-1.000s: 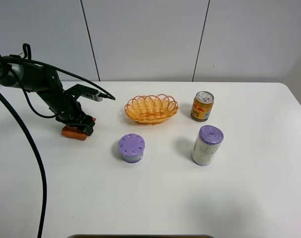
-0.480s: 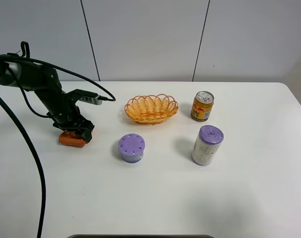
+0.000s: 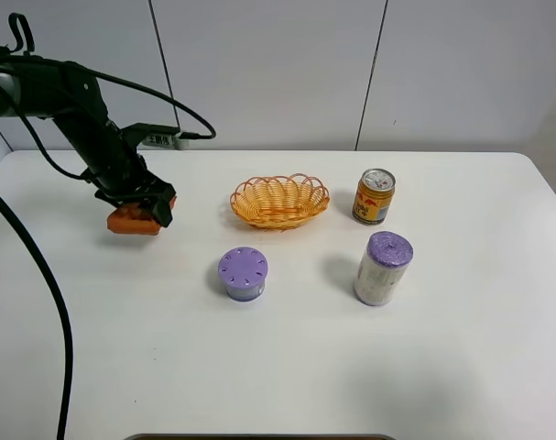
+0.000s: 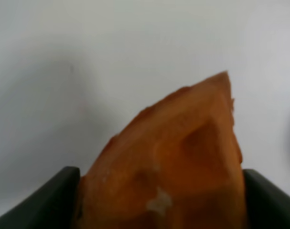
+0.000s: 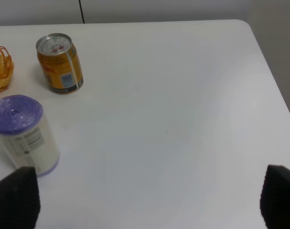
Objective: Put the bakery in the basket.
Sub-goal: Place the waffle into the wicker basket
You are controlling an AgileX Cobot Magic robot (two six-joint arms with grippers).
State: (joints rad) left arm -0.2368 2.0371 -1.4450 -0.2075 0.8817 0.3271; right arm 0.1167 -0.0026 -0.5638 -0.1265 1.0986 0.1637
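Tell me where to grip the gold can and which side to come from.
I'd grip the gold can across its round wall, mid-height: it stands upright, so opposite faces are free. Come from its right, over bare table; the basket stands left of it, the purple-topped roll in front.

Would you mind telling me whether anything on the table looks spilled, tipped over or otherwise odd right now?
Nothing stands out. The basket, can, purple-lidded tub and purple-topped container all sit upright and apart, with no spill. The bakery is clamped in the left gripper, not lying loose.
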